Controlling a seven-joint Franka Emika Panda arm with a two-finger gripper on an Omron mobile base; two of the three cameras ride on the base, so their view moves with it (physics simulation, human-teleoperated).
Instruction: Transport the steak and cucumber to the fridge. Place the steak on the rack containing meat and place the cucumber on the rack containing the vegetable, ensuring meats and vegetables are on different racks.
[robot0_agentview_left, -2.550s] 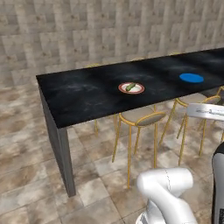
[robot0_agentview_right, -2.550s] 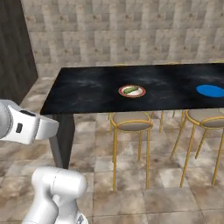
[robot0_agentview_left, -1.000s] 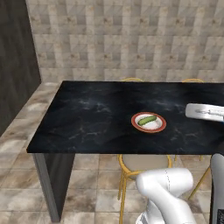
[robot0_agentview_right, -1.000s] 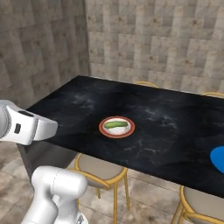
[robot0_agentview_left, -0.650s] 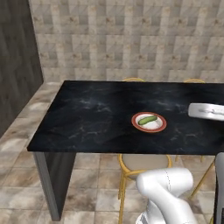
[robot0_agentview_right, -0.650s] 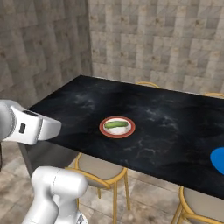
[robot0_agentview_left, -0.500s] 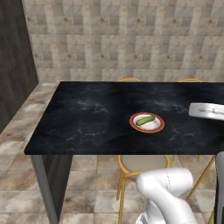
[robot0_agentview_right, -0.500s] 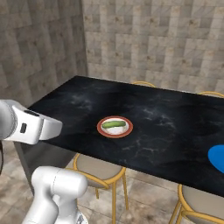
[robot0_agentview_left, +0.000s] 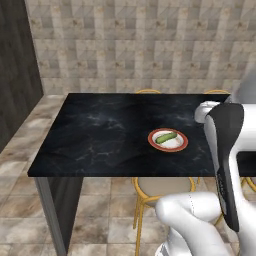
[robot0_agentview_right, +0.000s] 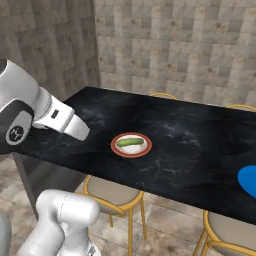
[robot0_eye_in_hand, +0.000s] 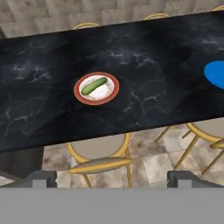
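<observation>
A long black marble-look counter (robot0_agentview_left: 100, 130) runs across the room in front of a tiled stone wall (robot0_agentview_left: 150, 45), and near its front edge sits a white plate with a red rim (robot0_agentview_left: 168, 140). The cucumber (robot0_agentview_left: 166, 136) lies on that plate, a short green cylinder resting at a slant across the white middle. Looking down along the hand, the same plate shows left of centre on the dark top, and a round blue plate (robot0_eye_in_hand: 215, 74) sits well apart from it toward the right edge; whether anything lies on the blue plate cannot be told from here. Stools with tan seats and yellow metal legs (robot0_eye_in_hand: 99, 153) are tucked under the counter's front edge, one just below the cucumber's plate. The gripper (robot0_eye_in_hand: 112, 179) hangs short of the counter, above the stools, with its two dark fingertips (robot0_eye_in_hand: 43, 178) spread wide apart and nothing between them. The white arm (robot0_agentview_right: 40, 112) reaches in from the side, its end short of the counter's front edge.
</observation>
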